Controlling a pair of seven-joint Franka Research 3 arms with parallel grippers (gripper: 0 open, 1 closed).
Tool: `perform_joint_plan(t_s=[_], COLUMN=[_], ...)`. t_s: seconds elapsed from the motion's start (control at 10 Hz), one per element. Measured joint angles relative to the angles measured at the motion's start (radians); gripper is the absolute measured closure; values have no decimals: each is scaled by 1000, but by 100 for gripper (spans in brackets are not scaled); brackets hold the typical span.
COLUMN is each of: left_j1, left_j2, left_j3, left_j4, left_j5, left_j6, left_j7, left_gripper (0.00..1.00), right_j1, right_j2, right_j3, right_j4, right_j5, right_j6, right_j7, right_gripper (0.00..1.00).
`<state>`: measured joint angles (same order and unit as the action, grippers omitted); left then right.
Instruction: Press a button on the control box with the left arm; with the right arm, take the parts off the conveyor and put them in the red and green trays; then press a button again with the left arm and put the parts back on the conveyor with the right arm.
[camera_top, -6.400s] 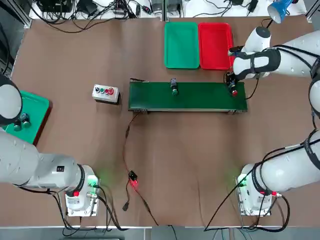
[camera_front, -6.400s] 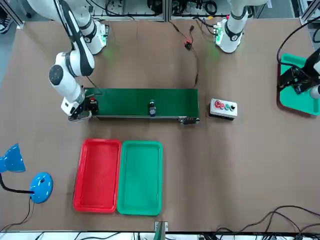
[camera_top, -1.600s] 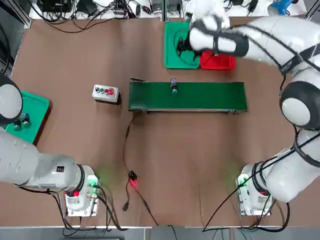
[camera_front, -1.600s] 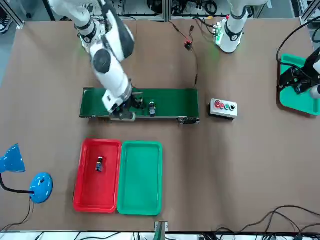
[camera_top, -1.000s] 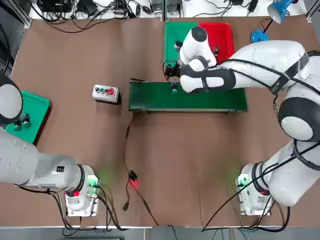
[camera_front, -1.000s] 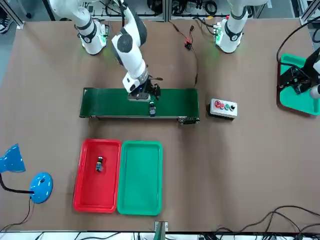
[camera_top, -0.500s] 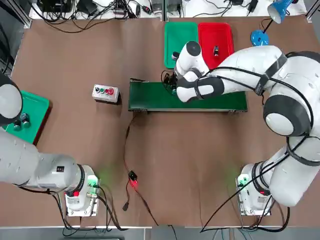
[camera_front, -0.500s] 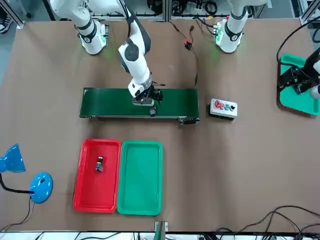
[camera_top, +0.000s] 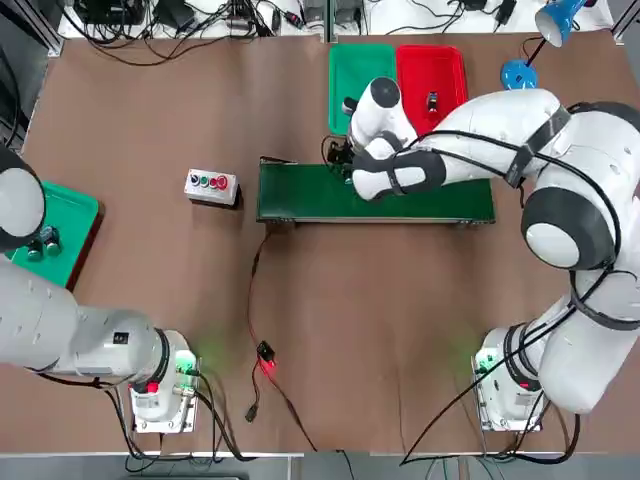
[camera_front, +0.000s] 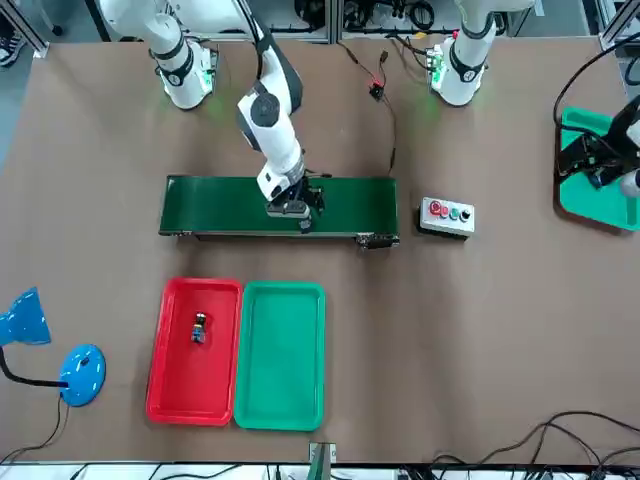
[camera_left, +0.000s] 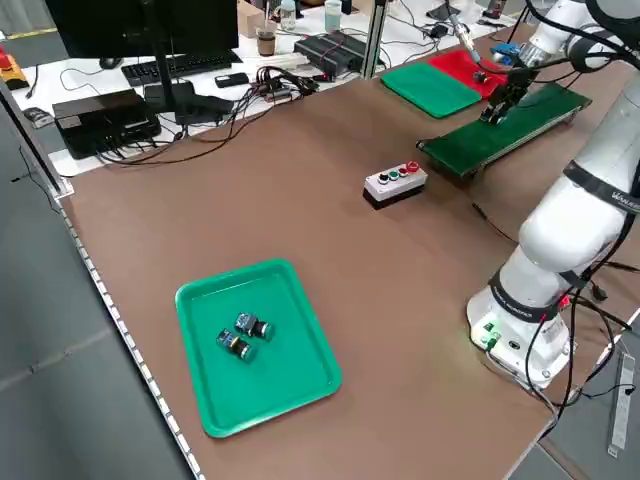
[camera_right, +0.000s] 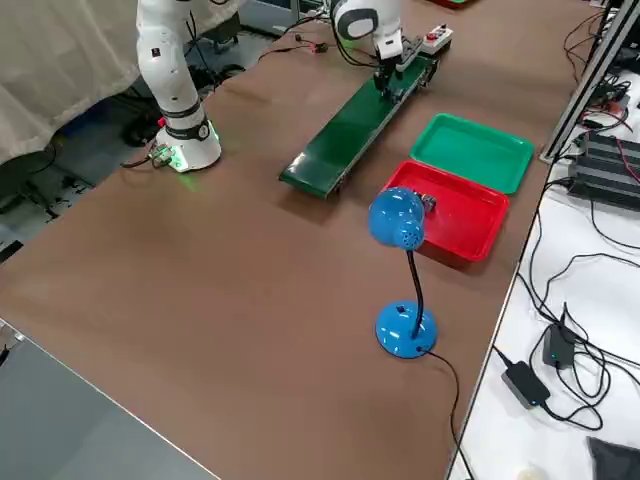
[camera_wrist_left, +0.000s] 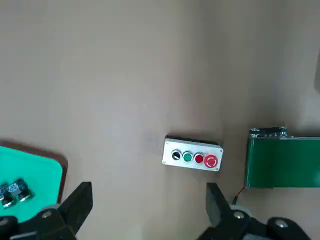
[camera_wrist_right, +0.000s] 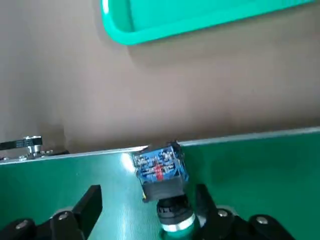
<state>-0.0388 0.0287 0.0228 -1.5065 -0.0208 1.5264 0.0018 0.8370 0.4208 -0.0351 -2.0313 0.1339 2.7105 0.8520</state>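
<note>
Right pincer (camera_wrist_right: 149, 192) is low over the conveyor (camera_front: 220, 205), toward the end nearer the control box (camera_front: 446, 217). Jaws stand apart, nothing gripped. Conveyor part (camera_wrist_right: 161, 175) lies on the green belt at the edge facing the trays. Its blue, red-marked block pokes out ahead of the jaws; the black collar and silver ring sit between them, much closer to one jaw. Can't tell if that jaw touches it.

Second part (camera_front: 199, 328) lies in the red tray (camera_front: 170, 385), off-centre toward the conveyor. Green tray (camera_front: 282, 360) is right beside the red one, on the robot's left of it. Both sit on the worktop (camera_front: 420, 340), across the conveyor from the arm bases.

Left pincer (camera_wrist_left: 149, 190) is parked at the robot's left, above the side tray (camera_left: 225, 395), released, jaws wide. Two more parts (camera_left: 236, 345) lie close together in that tray.

Control box stands between side tray and conveyor, just off the conveyor's end. Buttons in a row: black, green, red, bigger red. Nothing is pressing them.

Blue lamp (camera_right: 397, 218) stands near the red tray.
</note>
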Motion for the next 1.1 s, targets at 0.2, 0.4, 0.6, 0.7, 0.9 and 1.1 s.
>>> perform_joint_plan(t_s=[0.2, 0.4, 0.6, 0.7, 0.9, 1.1], left_j1=[0, 0, 0, 1, 1, 1], left_j2=[0, 0, 0, 0, 0, 0], left_j3=[0, 0, 0, 1, 1, 1], left_j4=[0, 0, 0, 0, 0, 0], left_j5=[0, 0, 0, 0, 0, 0], left_j6=[0, 0, 0, 0, 0, 0], left_j7=[0, 0, 0, 0, 0, 0], left_gripper=[0, 0, 0, 0, 0, 0], right_j1=[0, 1, 1, 1, 1, 1], right_j2=[12, 24, 31, 31, 31, 31], right_j3=[-9, -10, -11, -11, -13, -16], right_j4=[5, 6, 8, 9, 14, 19], right_j5=[-5, -8, -11, -12, -14, -14], right_j6=[0, 4, 11, 12, 12, 12], right_j7=[0, 0, 0, 0, 0, 0], right_gripper=[22, 27, 36, 41, 56, 56])
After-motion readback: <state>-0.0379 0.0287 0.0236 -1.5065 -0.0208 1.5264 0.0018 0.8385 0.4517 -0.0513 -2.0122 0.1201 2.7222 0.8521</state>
